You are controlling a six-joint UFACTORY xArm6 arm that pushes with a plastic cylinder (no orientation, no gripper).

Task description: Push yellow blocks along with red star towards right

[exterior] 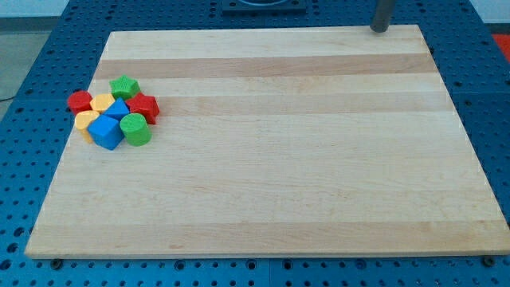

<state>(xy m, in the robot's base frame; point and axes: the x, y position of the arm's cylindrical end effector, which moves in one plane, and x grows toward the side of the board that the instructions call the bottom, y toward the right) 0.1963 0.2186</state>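
**Blocks clustered at left, tip far off**

My tip (380,29) sits at the board's (279,159) top right edge, touching nothing (well apart from every block). Red star (144,107) and two yellow blocks (102,102) (85,122) huddle at the view's left among green, blue and red pieces.

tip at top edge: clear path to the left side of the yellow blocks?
Probably yes. My tip sits at the view's top right; bare wooden board lies between. The yellow blocks hug the board's left edge, with a red cylinder crowding that side.
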